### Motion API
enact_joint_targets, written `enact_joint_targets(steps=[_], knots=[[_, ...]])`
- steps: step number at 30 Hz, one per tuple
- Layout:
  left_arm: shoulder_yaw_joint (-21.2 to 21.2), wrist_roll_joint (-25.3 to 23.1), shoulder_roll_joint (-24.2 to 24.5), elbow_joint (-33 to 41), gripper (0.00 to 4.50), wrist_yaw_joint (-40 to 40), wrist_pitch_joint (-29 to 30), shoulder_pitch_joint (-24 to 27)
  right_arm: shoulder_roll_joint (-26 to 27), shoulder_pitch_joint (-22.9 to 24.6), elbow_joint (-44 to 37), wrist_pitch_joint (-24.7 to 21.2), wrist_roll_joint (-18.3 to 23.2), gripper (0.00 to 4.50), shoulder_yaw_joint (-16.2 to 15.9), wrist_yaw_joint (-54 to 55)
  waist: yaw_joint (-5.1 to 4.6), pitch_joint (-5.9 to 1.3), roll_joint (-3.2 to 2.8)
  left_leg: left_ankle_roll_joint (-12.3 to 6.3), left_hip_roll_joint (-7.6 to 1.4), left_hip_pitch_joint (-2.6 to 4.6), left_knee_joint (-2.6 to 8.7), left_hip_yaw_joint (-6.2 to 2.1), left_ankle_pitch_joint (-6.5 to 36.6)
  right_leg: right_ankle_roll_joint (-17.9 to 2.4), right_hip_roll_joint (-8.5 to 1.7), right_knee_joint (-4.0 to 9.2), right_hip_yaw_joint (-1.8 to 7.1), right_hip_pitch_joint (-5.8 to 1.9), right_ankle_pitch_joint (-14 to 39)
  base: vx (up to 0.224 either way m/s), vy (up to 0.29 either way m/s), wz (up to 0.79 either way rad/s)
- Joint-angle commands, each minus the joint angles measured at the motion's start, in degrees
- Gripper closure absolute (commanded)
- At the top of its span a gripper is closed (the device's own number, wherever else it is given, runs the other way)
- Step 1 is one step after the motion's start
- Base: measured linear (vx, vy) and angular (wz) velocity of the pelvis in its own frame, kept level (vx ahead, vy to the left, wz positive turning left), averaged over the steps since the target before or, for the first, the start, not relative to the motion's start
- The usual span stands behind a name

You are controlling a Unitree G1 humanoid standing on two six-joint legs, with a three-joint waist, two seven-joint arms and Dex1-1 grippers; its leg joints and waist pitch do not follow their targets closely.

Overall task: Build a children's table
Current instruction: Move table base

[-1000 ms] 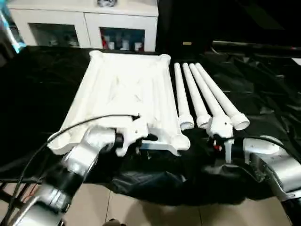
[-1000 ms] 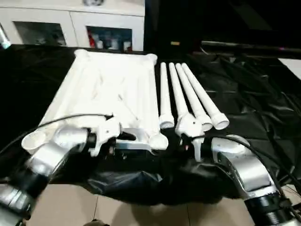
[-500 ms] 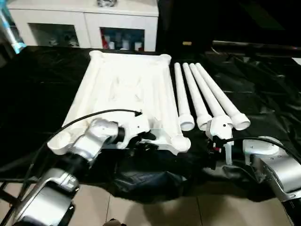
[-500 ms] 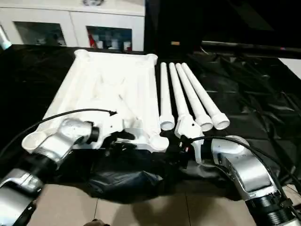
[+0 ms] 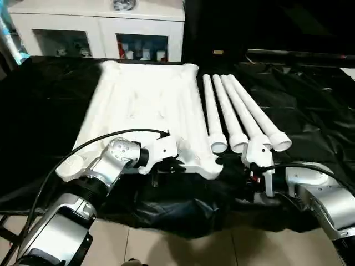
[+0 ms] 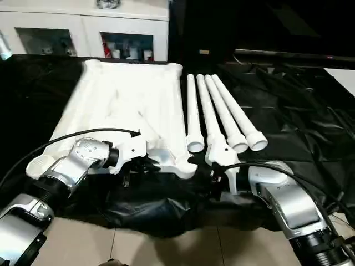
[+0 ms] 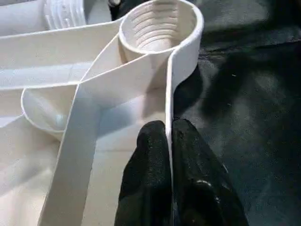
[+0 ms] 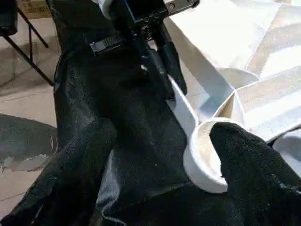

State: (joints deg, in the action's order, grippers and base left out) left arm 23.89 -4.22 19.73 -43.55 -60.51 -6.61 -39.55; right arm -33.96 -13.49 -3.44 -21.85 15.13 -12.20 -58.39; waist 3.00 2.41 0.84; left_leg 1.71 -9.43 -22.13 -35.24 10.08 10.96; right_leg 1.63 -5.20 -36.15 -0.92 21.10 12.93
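The left gripper (image 7: 168,141) had its 2 black fingers (image 7: 146,165) pinched flat on the thin rim wall of the table top (image 5: 144,105), 1 finger inside the rim and 1 outside. The top lay ribbed side up on the black sheet (image 5: 310,105), so its threaded leg sockets faced upward. 1 socket (image 7: 157,23) sat just beyond the fingertips, along the same wall. That grip on the near edge looked meant to steady or shift the top.

To the right of that edge, the 4 legs (image 5: 238,113) lay side by side, just beside the top, wide ends toward the robot, within easy reach.

The right gripper (image 8: 155,155) stood with its jaws wide apart and held nothing. The corner socket (image 8: 207,155) of the top lay between its 2 fingers, nearer 1 of them; contact could not be confirmed. That stance suited bracing the corner.
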Motion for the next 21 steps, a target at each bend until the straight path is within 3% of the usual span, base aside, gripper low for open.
enact_joint_targets(steps=[1, 2, 7, 8, 10, 13, 18, 21], knots=[[-2.4, -1.4, 2.5, 1.2, 4.48, 3.9, 0.4, 0.5, 0.1, 0.1, -0.4, 0.3, -0.6, 0.80, -0.4, 0.4, 0.05, -2.95, 0.11, 0.25, -3.61, 0.58, 5.68, -1.83, 15.0, -14.1, -3.43, 4.42, 1.42, -1.65, 6.3, 0.000, 0.000, 0.00], [-2.7, -1.3, 3.0, 1.8, 4.48, 3.8, 0.5, 0.7, 0.2, 0.0, -0.3, 0.3, -0.7, 0.80, -0.5, 0.4, 0.00, -3.03, 0.52, -0.11, -3.56, 0.54, 5.59, -1.77, 14.2, -14.0, -3.38, 4.42, 1.36, -1.69, 5.6, 0.000, 0.000, 0.00], [-3.3, -1.6, 5.3, 4.6, 4.48, 3.2, 0.3, 2.0, 0.7, -0.5, 0.4, 0.6, -1.2, 0.80, -0.9, 0.7, -0.14, -3.54, 0.26, -3.24, -3.38, 0.70, 4.67, -1.37, 7.5, -16.0, -3.17, 3.51, 1.35, -1.60, -4.5, 0.000, 0.000, 0.00], [-3.4, -1.6, 5.7, 5.3, 4.48, 3.2, 0.1, 2.3, 0.8, -0.6, 0.6, 0.7, -1.4, 0.80, -1.0, 0.8, -0.10, -3.62, 0.19, -4.73, -3.38, 0.61, 4.41, -1.26, 4.7, -17.1, -3.07, 3.10, 1.26, -1.58, -8.9, 0.000, 0.000, 0.00], [-3.4, -2.1, 6.4, 6.2, 4.48, 3.4, 0.2, 2.6, 1.0, -0.9, 0.9, 0.7, -1.5, 0.80, -1.1, 1.1, 0.05, -3.63, 0.06, -5.57, -3.44, 0.89, 4.25, -1.08, 4.3, -18.0, -3.01, 3.02, 1.26, -1.41, -10.2, 0.000, 0.000, 0.00], [-2.8, -3.9, 8.2, 7.0, 4.48, 4.1, 0.7, 3.0, 1.3, -1.1, 1.2, 0.9, -1.7, 0.80, -1.2, 1.3, 0.13, -3.43, -0.21, -5.17, -3.60, 0.98, 4.52, -1.09, 6.1, -18.2, -2.99, 3.18, 1.24, -1.39, -8.4, 0.000, 0.000, 0.00], [-3.8, -4.0, 10.6, 10.0, 4.48, 3.6, 3.0, 5.0, 1.9, -0.8, 1.3, 1.0, -2.2, 0.80, -1.0, 1.8, -0.05, -3.16, -0.62, -2.12, -3.72, 1.27, 5.06, -1.11, 10.5, -17.6, -2.98, 3.50, 1.32, -1.20, -2.9, 0.000, 0.000, 0.00], [-3.9, -4.2, 11.3, 11.8, 4.48, 3.4, 4.9, 6.1, 2.0, -0.6, 1.3, 1.1, -2.3, 0.80, -0.9, 2.0, -0.13, -3.18, -0.76, -1.53, -3.68, 1.23, 5.08, -1.14, 10.7, -17.6, -2.94, 3.44, 1.35, -1.27, -3.3, 0.000, 0.000, 0.00]])
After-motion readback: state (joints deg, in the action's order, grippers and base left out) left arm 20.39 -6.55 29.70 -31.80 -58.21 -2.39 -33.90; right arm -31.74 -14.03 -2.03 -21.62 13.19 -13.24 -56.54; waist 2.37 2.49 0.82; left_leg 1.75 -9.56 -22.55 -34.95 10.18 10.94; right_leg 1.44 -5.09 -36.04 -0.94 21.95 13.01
